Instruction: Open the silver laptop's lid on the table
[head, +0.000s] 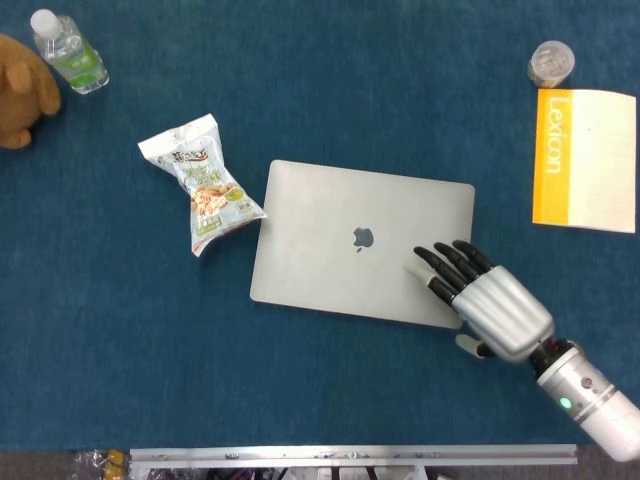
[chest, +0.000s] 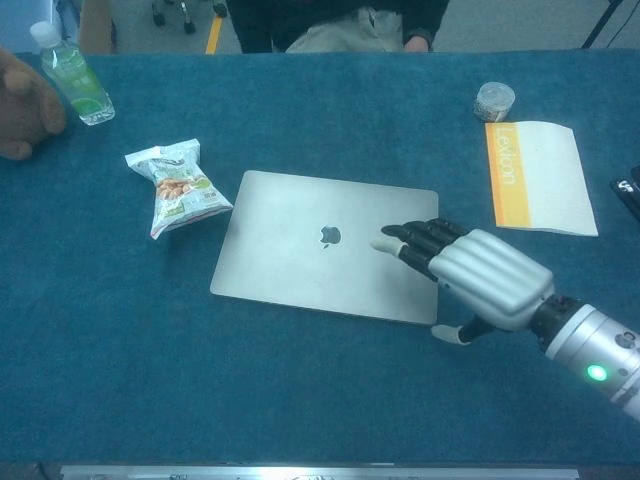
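Hovering with the right hand (head: 487, 305) over the closed silver laptop (head: 350, 235) at lower right, fingers extended side by side, gripping nothing; lid-lifting remaining.

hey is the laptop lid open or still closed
Closed. The laptop lies flat on the table with its logo facing up, and the right hand is over its near right corner.

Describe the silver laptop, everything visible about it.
The silver laptop is a thin, matte, metal-looking slab with rounded corners and a dark logo at the centre of its lid. The lid is fully closed, and the laptop lies flat on the blue table cloth, slightly skewed. The right hand reaches over its near right corner with fingers extended; contact cannot be confirmed. The snack bag lies by its left edge, possibly touching the far left corner.
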